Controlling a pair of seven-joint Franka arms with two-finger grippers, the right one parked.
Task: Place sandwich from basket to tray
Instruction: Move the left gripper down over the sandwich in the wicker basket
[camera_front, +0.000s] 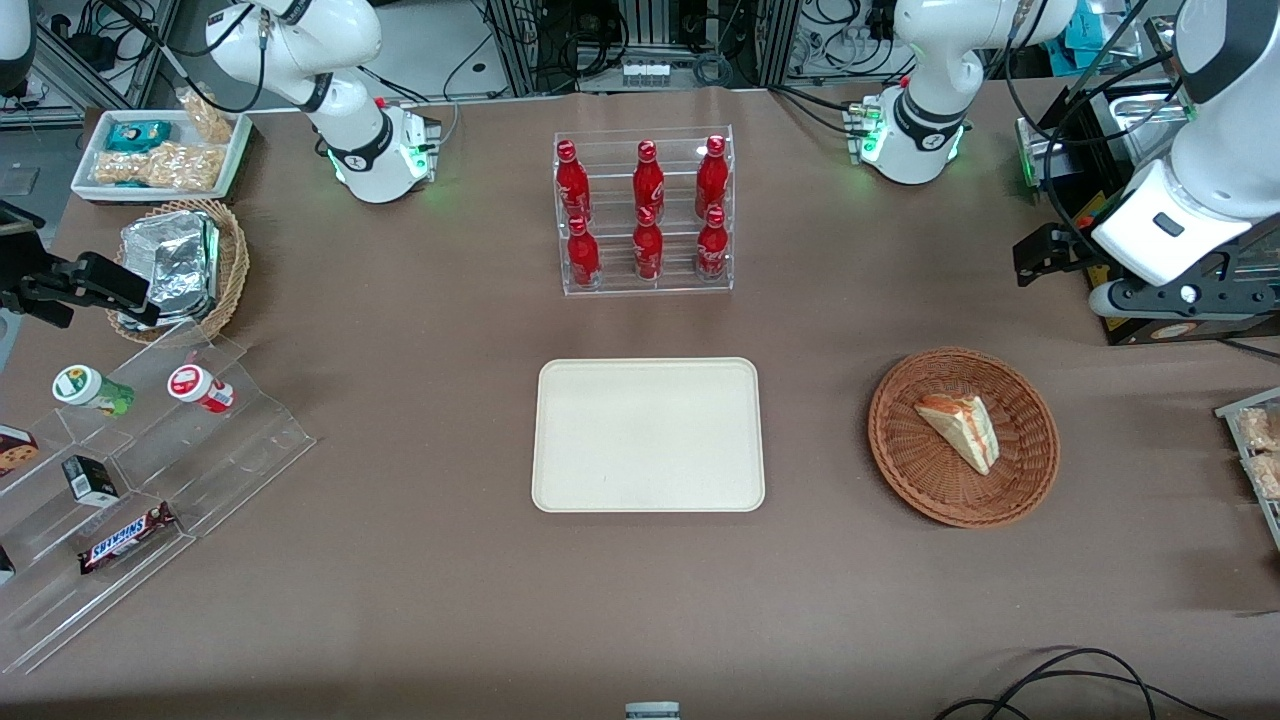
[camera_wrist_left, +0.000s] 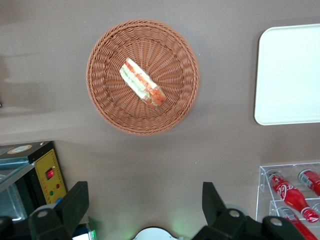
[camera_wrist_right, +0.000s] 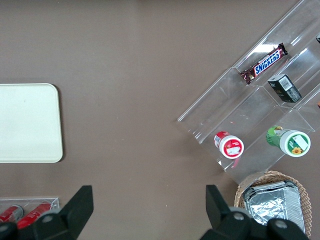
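Raised well clear of the table, gripper (camera_wrist_left: 145, 212) spread wide and empty, looking down on sandwich (camera_wrist_left: 142, 81) in basket (camera_wrist_left: 107, 102), tray (camera_wrist_left: 290, 75) bare beside.

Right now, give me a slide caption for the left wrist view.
Open gripper hovering high above the table, the sandwich lying in the basket, the tray bare beside it.

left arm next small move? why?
Probably bring the gripper down over the sandwich. The sandwich lies untouched in the basket, the tray holds nothing, and the gripper hangs high above the table with its fingers spread wide, nearer the basket than the bottle rack.
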